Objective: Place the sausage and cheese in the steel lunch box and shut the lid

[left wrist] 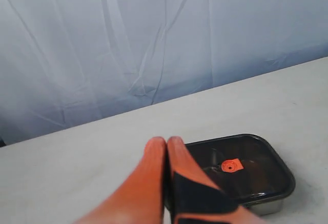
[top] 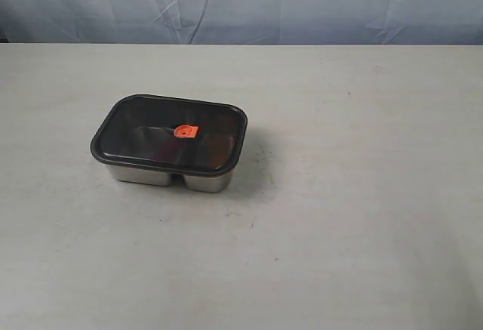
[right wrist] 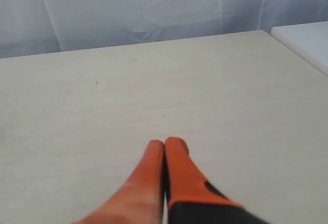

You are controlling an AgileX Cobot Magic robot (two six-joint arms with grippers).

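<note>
Close to each wrist camera, left claw and right claw sit pinched together, empty. Beyond the left claw, on the pale surface, steel lunch box stands shiny, rounded corners, dark translucent lid seated on top, orange valve tab at centre. Contents unclear through lid. Behind, wrinkled blue backdrop.

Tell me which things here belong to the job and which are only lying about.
Job: box; lid, on the box; left pincer and right pincer, both shut. Sausage and cheese are not visible.
Lying about: white board; cloth backdrop.
</note>
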